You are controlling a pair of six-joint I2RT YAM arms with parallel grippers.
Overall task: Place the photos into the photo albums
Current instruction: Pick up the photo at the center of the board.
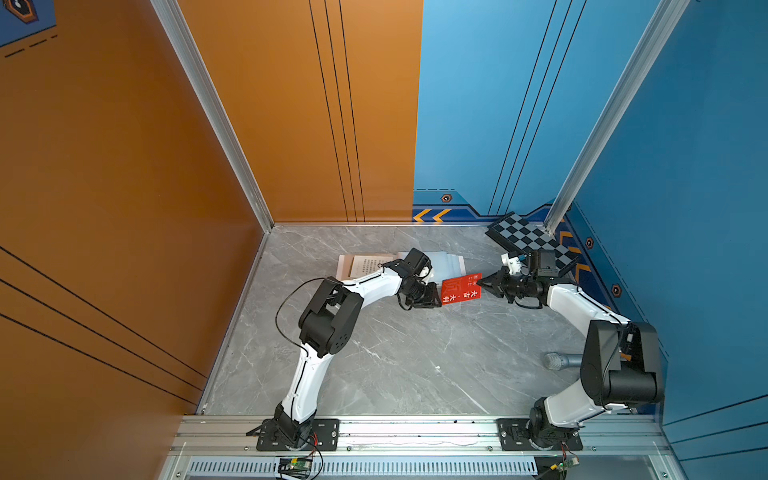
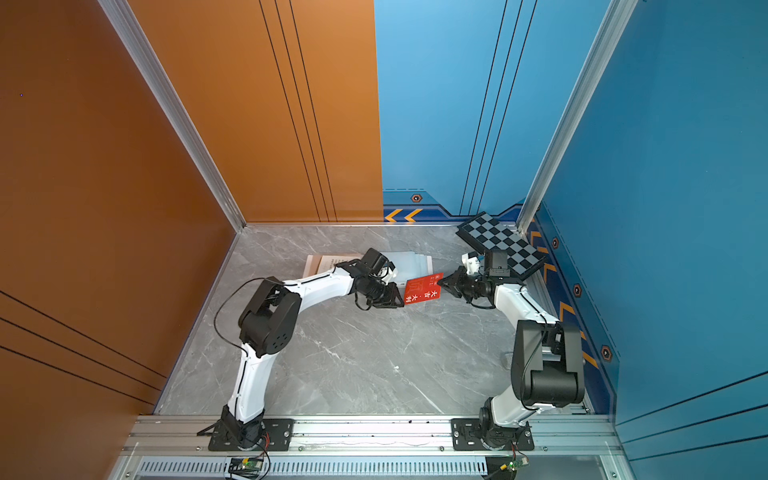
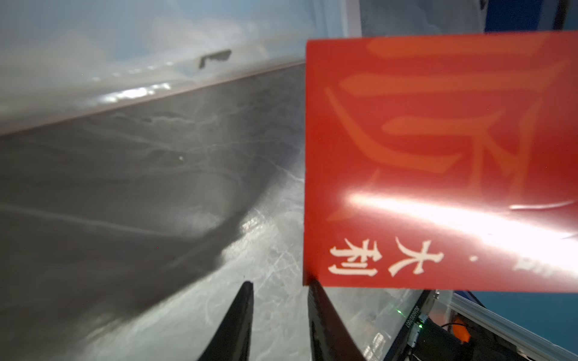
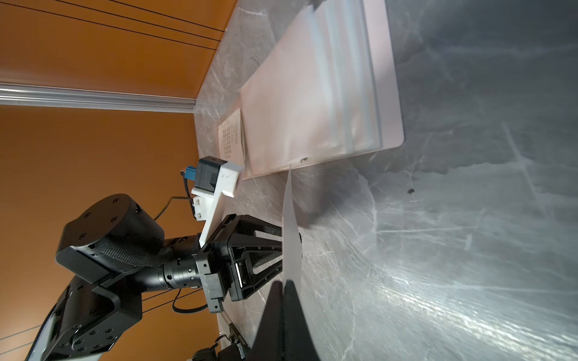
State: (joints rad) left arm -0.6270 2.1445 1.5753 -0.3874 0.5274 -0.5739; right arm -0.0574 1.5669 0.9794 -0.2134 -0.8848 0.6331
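Orange wall panels (image 1: 104, 166) fill the frame's left, blue panels (image 1: 478, 104) the right, aluminium posts (image 1: 214, 108) at the corners. A grey veined tabletop (image 1: 395, 353) spans lower centre, a checkered board (image 1: 528, 237) in its upper-right corner.

Both top views were bright and sharp, with light coming from above. The arms threw only soft shadows on the grey bench (image 1: 395, 365). In the left wrist view a long white glare ran across the shiny red card (image 3: 438, 140), which looked a bit blurry. A big dark shadow lay on the bench there, and the photo album (image 3: 93, 47) was foggy. In the right wrist view the right hand (image 4: 284, 284) was black and blurry.
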